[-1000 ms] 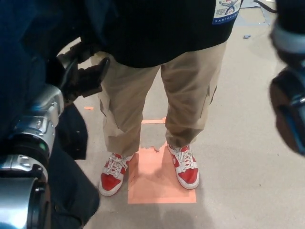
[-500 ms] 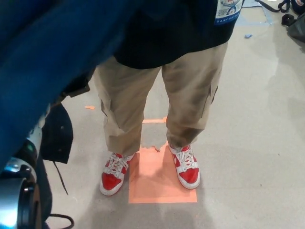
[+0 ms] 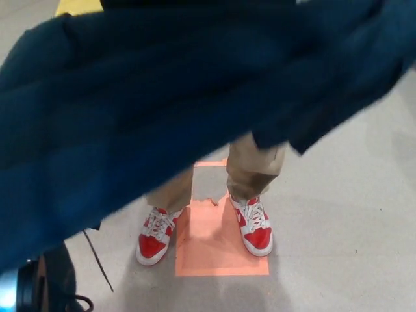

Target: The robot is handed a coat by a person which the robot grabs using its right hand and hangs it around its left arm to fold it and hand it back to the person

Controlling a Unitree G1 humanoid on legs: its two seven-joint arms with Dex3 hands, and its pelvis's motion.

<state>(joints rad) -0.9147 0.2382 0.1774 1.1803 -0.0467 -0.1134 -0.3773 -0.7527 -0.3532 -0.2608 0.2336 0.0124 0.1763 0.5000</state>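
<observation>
Spreading since half a second ago, the dark blue coat (image 3: 162,110) now fills almost the whole view above the person's legs (image 3: 253,172) and hides both hands, so I cannot tell their grip, and a loose hold could let it slip to the floor (image 3: 338,227).

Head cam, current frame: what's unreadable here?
Head view only:
- Left hand and right hand: neither shows; the blurred dark blue fabric coat fills most of the frame, so grip cannot be judged.
- Person's torso and hands: covered by the coat; only beige trouser legs and red-and-white sneakers show.
- Coat's shape and fold: motion-blurred, cut off by top and side edges.
</observation>
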